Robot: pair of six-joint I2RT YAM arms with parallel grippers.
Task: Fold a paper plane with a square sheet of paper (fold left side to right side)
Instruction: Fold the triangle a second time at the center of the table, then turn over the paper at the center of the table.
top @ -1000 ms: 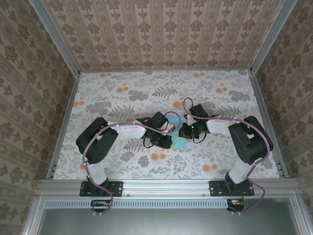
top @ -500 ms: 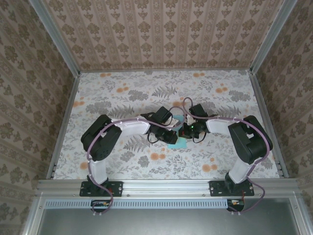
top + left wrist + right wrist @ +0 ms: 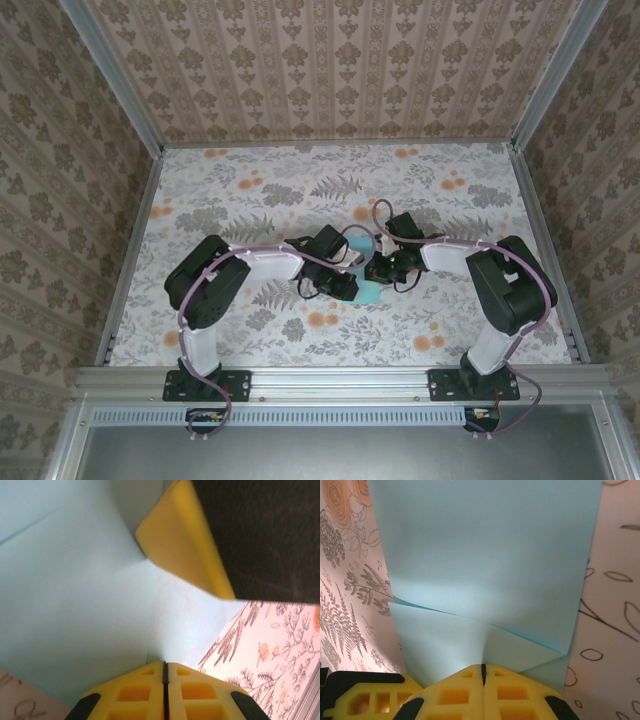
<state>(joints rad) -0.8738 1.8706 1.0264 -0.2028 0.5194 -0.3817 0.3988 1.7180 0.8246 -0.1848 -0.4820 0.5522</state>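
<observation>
Left gripper (image 3: 164,667) is closed, apparently pinching a raised fold of the paper (image 3: 485,545). Right gripper (image 3: 482,667) is closed, tips on the paper, mid-worktop (image 3: 250,190). Carry the fold rightward slowly, align edges, pin with right tips, then crease.

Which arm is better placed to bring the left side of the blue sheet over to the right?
Probably left: the left arm has its jaws shut on the sheet from the left, while the right arm, jaws shut, anchors the other side.
</observation>
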